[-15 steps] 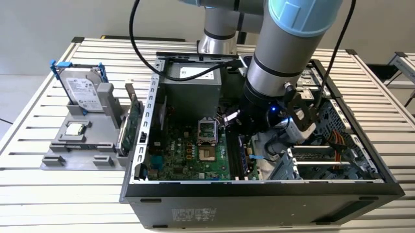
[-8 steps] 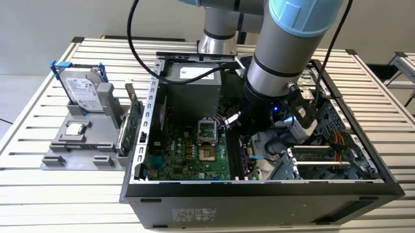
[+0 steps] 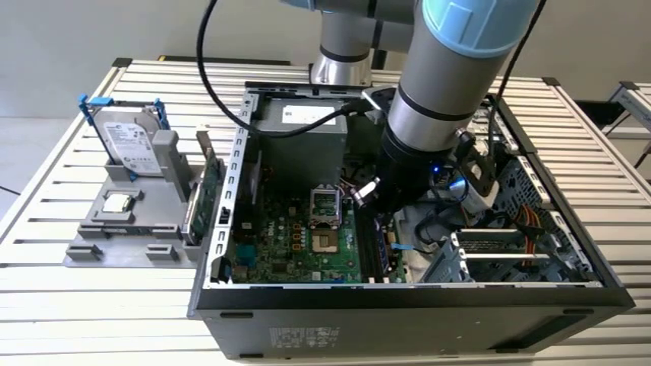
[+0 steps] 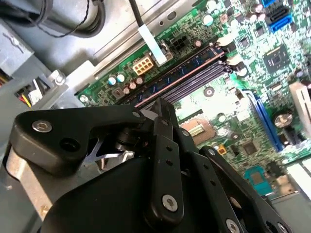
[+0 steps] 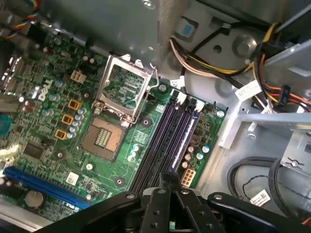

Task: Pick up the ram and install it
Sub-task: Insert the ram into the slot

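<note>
Here the gripper [image 5: 167, 182], clenched on the ram [image 5: 187, 138] at the outermost slot near the socket's [image 5: 104, 141] 3 o'clock, risks jamming it if tilted.

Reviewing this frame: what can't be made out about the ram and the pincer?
1. Exterior view: the arm covers part of the memory slots.
2. First wrist view: the pincer covers the near end of the ram, so its seating is unclear.
3. Second wrist view: the pincer hides the slots' near ends.

slim bluish ram [image 5: 187, 138] seated in motherboard slot
</note>
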Tool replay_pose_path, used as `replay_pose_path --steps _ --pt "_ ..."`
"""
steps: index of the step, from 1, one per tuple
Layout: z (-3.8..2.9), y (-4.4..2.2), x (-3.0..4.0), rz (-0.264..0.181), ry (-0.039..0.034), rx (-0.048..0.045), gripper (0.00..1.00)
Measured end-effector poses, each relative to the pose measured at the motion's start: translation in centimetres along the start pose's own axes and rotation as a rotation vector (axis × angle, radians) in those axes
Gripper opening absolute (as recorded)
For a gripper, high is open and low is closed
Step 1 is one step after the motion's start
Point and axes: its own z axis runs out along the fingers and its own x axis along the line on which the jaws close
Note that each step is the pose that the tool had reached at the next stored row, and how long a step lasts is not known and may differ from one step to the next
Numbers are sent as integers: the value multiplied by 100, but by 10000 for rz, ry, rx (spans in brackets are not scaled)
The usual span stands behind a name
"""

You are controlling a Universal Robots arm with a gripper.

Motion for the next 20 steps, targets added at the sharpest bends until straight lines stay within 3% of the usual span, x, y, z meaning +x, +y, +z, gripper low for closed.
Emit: replay_pose_path --steps 15,20 --pt "0 1 -1 -2446 123 -1 0" --pt "0 -1 -6 -3082 155 -1 0"
